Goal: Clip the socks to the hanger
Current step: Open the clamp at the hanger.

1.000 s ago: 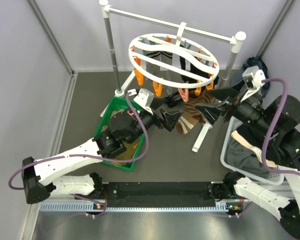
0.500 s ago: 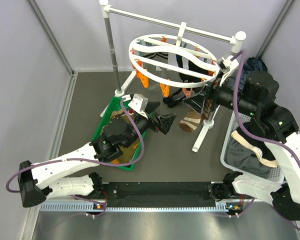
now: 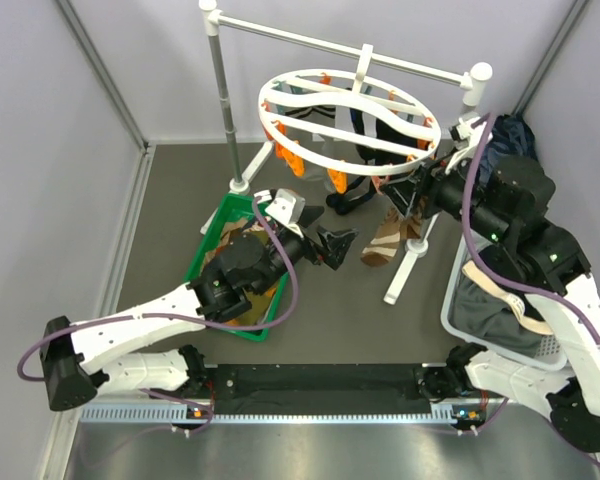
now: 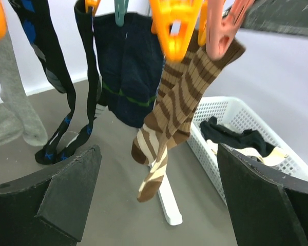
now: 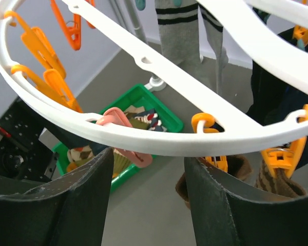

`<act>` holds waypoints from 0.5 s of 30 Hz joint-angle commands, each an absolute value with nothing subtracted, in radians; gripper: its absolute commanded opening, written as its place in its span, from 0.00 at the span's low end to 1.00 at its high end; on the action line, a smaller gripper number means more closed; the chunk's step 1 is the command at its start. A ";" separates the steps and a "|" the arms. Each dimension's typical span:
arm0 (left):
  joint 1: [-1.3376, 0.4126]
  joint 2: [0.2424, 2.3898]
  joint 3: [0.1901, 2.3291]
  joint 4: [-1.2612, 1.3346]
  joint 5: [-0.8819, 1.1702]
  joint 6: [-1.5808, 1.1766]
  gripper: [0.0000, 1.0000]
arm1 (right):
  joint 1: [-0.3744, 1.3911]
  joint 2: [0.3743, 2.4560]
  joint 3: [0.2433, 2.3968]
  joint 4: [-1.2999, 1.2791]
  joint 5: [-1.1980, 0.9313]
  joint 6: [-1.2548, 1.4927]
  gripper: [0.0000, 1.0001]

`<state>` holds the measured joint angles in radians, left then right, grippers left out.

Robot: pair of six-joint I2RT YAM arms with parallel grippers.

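hanging from the white-and-grey rail stand in the upper middle of the top view, the hanger carries several socks on its orange clips. left gripper sits centre frame, just below the ring and beside the green tray; its jaws are spread wide with nothing in them. in the left wrist view the gripper faces a brown striped sock clipped up in the middle of the frame, toe dangling beside the stand's foot; a navy sock hangs just left of it, a black sock with blue diamonds further left, a grey sock at the left edge. white lattice basket at right holds dark cloth. right gripper is up at the ring's right rim in the top view. in the right wrist view the gripper has its jaws partly apart under the rim; a pink clip shows in the gap near one finger, contact cannot be told.
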<state>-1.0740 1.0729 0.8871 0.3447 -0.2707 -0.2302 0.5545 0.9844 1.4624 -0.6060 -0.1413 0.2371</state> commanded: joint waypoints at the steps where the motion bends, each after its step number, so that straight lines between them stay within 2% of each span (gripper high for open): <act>1: -1.071 1.095 0.903 0.393 -0.265 -0.209 0.98 | 0.554 0.930 1.447 -0.488 -0.107 0.255 0.55; 15: -1.071 1.163 0.911 0.494 -0.213 -0.209 0.98 | 0.552 0.911 1.376 -0.399 -0.146 0.313 0.52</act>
<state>-1.0740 1.1484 0.8875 0.3595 -0.2520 -0.2207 0.5545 0.9230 1.3842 -0.4694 -0.1307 0.2935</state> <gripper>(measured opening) 0.983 0.524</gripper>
